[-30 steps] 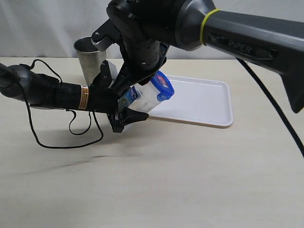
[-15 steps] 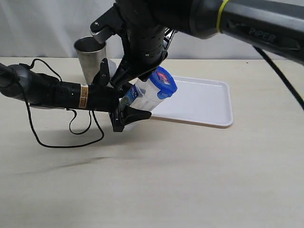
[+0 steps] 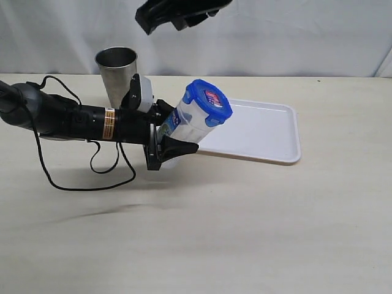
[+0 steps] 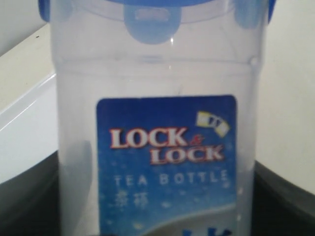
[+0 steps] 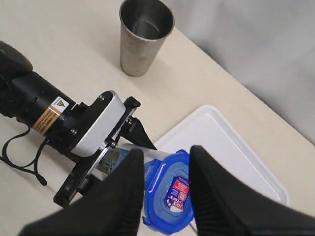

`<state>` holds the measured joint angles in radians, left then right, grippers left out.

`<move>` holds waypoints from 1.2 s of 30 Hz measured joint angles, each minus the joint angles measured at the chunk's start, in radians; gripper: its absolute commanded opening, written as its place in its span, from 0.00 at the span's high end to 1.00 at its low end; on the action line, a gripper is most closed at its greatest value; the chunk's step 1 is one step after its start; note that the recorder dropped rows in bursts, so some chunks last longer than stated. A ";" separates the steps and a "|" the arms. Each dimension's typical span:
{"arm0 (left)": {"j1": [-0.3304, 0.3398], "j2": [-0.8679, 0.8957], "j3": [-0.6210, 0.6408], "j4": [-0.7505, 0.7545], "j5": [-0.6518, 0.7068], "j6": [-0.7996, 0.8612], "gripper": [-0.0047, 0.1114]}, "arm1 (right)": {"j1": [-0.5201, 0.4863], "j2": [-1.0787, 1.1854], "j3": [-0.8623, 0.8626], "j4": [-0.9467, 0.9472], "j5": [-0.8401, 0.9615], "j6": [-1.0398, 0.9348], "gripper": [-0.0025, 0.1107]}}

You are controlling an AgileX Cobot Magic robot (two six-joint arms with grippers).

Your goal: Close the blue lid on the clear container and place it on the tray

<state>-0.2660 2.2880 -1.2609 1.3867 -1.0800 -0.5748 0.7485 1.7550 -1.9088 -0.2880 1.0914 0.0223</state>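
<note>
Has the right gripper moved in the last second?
Yes. The right gripper has risen off the blue snap-lock lid, from level with the grey steel tumbler to well above its rim.

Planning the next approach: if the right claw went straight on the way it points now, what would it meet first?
Probably the blue lid on the clear container; it shows centred ahead of the right claw in its wrist view. How far off is unclear.
</note>
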 measured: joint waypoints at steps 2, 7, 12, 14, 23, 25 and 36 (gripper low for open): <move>0.000 0.000 0.000 0.000 -0.031 0.008 0.96 | 0.000 -0.017 0.000 0.004 -0.007 0.000 0.71; 0.000 0.000 0.000 -0.004 -0.092 0.028 0.96 | 0.000 -0.045 0.013 0.023 -0.025 -0.003 0.71; 0.000 0.000 0.000 -0.016 -0.101 0.030 0.96 | 0.000 -0.114 0.148 0.034 -0.189 -0.003 0.71; 0.000 0.000 0.000 -0.016 -0.101 0.030 0.96 | 0.000 -0.156 0.235 0.030 -0.287 -0.003 0.71; 0.000 0.000 0.000 -0.025 -0.103 0.032 0.96 | 0.000 -0.436 0.680 -0.234 -0.693 0.262 0.71; 0.000 0.000 0.000 -0.031 -0.103 0.034 0.96 | 0.000 -0.495 0.765 -0.292 -0.784 0.333 0.74; 0.000 0.000 0.000 -0.043 -0.105 0.038 0.96 | -0.046 -0.628 1.045 -0.431 -1.013 0.452 0.94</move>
<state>-0.2660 2.2880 -1.2609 1.3437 -1.1848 -0.5369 0.7021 1.1265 -0.8637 -0.7194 0.0788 0.4745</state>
